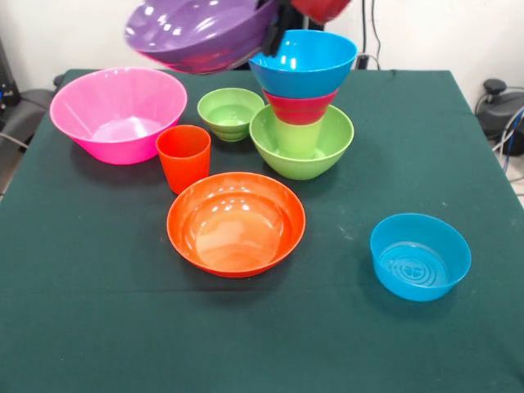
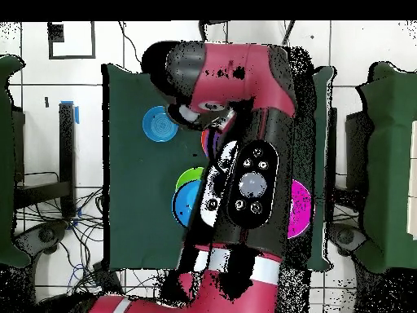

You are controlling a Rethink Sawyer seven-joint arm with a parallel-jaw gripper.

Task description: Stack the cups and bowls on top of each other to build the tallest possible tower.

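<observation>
1. Front view shows the gripper's dark fingers at the top, gripping the purple bowl by its rim; that bowl hangs tilted, up left of the tower.
2. Blue bowl tops the tower, just right and lower.
3. Overhead view shows the arm covering much of the worktop.

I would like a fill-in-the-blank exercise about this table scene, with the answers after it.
1. The glossy purple plastic bowl is in the air, not on the ____.
2. In the tower, the small red bowl sits directly under the ____ bowl.
3. The orange plastic cup stands beside the large ____ bowl.
4. The tower's base is a ____ bowl.

Answers: table; blue; pink; green
</observation>
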